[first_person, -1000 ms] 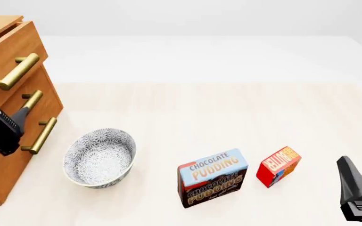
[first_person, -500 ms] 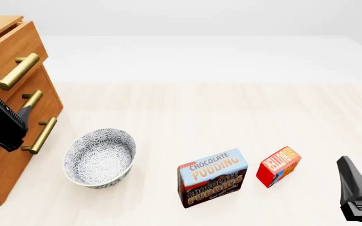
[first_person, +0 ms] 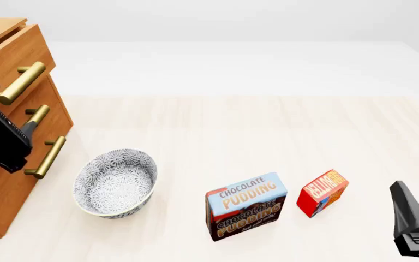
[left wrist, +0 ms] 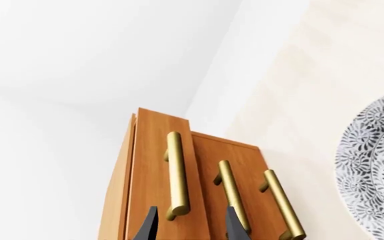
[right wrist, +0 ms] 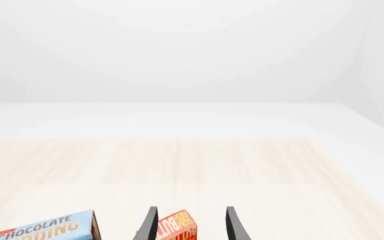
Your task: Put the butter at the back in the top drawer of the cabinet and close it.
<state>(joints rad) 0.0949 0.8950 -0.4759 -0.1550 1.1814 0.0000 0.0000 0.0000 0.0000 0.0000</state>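
Both right gripper (right wrist: 188,225) fingers are clear of the butter (right wrist: 177,227), apart.

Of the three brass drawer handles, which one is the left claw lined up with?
The top drawer's handle: in the left wrist view its end sits between the open left claw's fingertips, not yet gripped. The two lower handles lie off to one side.

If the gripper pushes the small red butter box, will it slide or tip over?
The butter stands upright on the table, taller than deep, so a high push would probably tip it. A low push likely slides it. Its flat, boxy faces suggest it is stiff and will not roll.
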